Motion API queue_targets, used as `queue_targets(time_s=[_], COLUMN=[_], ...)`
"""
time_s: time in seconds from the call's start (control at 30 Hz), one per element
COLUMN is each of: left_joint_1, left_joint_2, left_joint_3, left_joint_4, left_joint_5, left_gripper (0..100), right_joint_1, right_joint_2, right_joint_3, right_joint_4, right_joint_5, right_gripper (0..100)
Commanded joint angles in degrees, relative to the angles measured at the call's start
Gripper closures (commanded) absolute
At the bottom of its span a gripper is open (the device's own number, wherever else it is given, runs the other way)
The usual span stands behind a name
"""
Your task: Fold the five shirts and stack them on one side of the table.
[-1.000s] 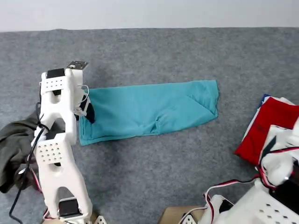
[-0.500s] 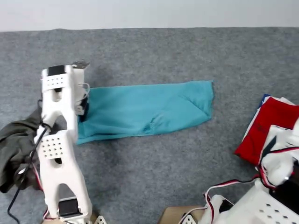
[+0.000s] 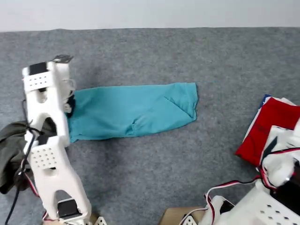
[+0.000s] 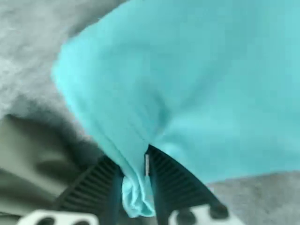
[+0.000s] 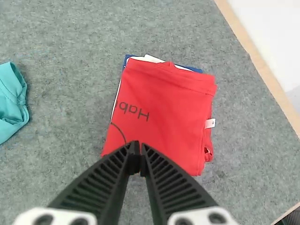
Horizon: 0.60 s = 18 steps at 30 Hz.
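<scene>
Dragging the teal shirt [image 3: 131, 110] leftward across the table [image 3: 187, 56], likely toward its next fold, the left gripper [image 4: 137, 164] pinches its left end; the right gripper [image 5: 136, 152], closed empty, hangs above the red-topped stack [image 5: 164, 112].

A grey felt-covered table [image 3: 154, 56] carries a teal shirt [image 3: 131, 110], a red-topped folded stack [image 3: 276, 124] and a crumpled dark shirt [image 3: 10, 145].

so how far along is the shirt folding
Looks done: a folded red shirt tops the stack at the right side of the table, with blue and white edges showing beneath. In hand: the left gripper is shut on one end of the teal shirt, which lies as a long strip. Left: finishing and stacking the teal one, then the crumpled dark shirt at the left edge.
</scene>
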Motion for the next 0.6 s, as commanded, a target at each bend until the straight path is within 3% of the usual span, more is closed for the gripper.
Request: queue_targets(time_s=[0.0,0.33,0.57], left_joint_1=[6.15,26.02,34.02], left_joint_2=[-8.53,-17.32,-14.77], left_joint_3=[1.89,3.12,-5.93], left_joint_4=[1.67,1.58,1.58], left_joint_5=[-0.70,-0.44,4.48], left_gripper=[100,100,100], right_joint_1=[-0.66,-0.66,-0.66], right_joint_2=[-0.75,-0.75,-0.92], right_joint_3=[0.00,0.26,4.31], right_joint_4=[1.36,1.54,1.54], right_joint_5=[0.00,0.00,0.00], right_gripper=[98.8,98.8,98.8])
